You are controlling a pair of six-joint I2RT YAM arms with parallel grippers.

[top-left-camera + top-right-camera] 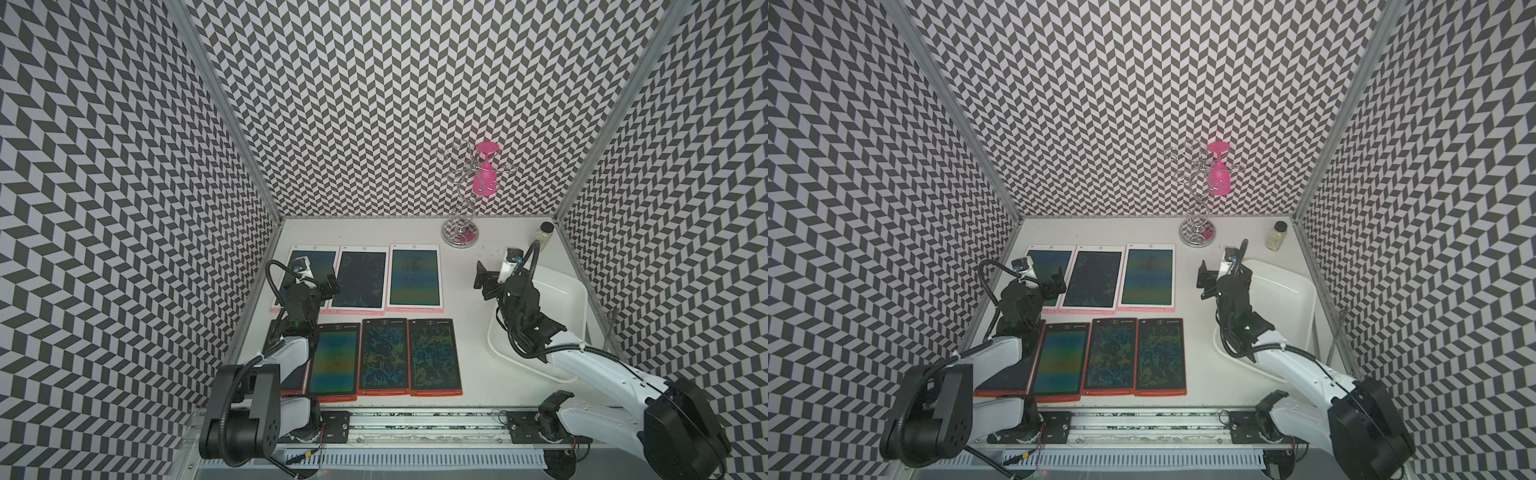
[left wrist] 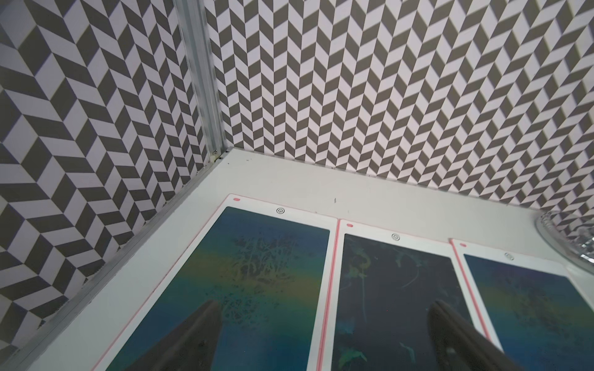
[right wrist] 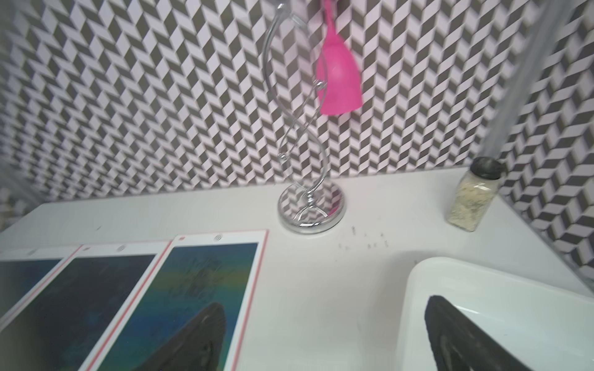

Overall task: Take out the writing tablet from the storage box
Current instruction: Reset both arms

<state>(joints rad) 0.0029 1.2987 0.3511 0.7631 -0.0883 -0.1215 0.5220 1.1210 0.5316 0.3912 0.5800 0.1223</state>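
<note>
White storage box (image 1: 578, 296) beside right gripper (image 1: 482, 282)

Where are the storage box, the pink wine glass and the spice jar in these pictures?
storage box (image 1: 570, 300): in a top view, on its bare inner floor.
pink wine glass (image 1: 484, 182): in a top view, on its bowl.
spice jar (image 3: 472, 202): right wrist view, on its filled body.

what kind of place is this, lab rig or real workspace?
Likely a robot test cell: chevron-patterned walls box in a white table, two arms sit on a front rail, and writing tablets lie in tidy rows.
</note>
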